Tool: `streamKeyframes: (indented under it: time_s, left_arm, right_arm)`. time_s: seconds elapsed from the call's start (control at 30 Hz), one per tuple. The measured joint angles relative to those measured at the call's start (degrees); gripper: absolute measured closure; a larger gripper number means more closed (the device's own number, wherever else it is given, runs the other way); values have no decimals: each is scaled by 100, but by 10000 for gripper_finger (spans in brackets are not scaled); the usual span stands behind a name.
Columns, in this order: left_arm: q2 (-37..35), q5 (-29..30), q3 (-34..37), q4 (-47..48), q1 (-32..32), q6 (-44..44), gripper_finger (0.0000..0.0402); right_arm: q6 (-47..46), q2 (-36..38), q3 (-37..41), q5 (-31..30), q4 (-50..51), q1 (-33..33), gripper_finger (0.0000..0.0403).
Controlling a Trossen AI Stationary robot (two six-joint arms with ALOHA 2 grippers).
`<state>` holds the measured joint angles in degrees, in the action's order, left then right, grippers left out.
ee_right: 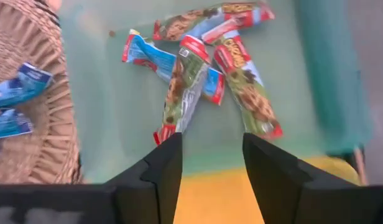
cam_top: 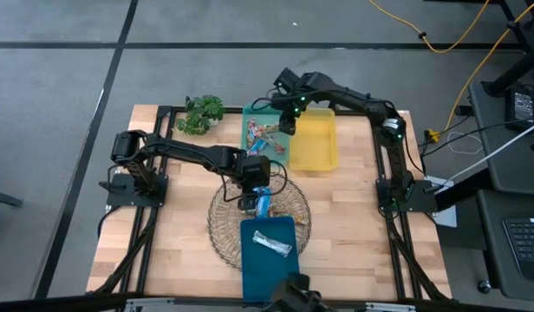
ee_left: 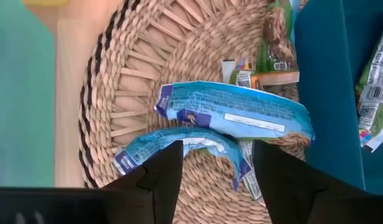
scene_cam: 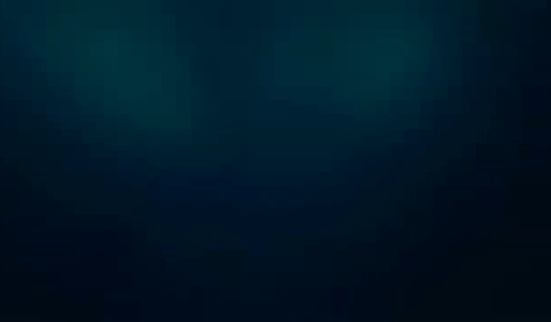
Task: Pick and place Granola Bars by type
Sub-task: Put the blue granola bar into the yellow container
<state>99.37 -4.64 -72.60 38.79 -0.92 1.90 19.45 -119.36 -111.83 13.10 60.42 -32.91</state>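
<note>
My left gripper (cam_top: 252,199) (ee_left: 216,171) hangs open over the round woven basket (cam_top: 224,232). Two blue granola bars (ee_left: 238,112) lie in the basket, and the fingers stand on either side of the nearer blue bar (ee_left: 179,144). My right gripper (cam_top: 289,124) (ee_right: 211,155) is open above the green tray (cam_top: 251,149), where several red, green and blue wrapped bars (ee_right: 207,68) lie in a loose heap. One silvery white bar (cam_top: 272,244) rests flat in the dark blue tray (cam_top: 267,273). The low view is dark and shows nothing.
The yellow tray (cam_top: 312,143) sits beside the green tray, toward the table's right. A small green plant (cam_top: 200,113) stands near the far left corner. The dark blue tray overlaps the basket's near edge. Bare wood (cam_top: 354,225) lies to the right of the basket.
</note>
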Motion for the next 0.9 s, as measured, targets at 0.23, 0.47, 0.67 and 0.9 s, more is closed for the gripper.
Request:
streamKeyframes:
  time_s: [0.23, 0.47, 0.67, 0.9]
  left_arm:
    - [0, 44, 0, 29, 130, 315, 187]
    - [311, 218, 0, 12, 307, 660, 163]
    - [431, 375, 2, -31, 322, 885, 157]
    - [470, 521, 2, -17, 325, 941, 157]
  right_arm:
    - [-191, 822, 0, -100, 678, -211, 236]
    - [-338, 2000, 664, -800, 652, -232, 236]
    - [-559, 3503, 2454, -857, -332, -233, 237]
    - [-876, 5438, 4831, -857, -1898, -118, 237]
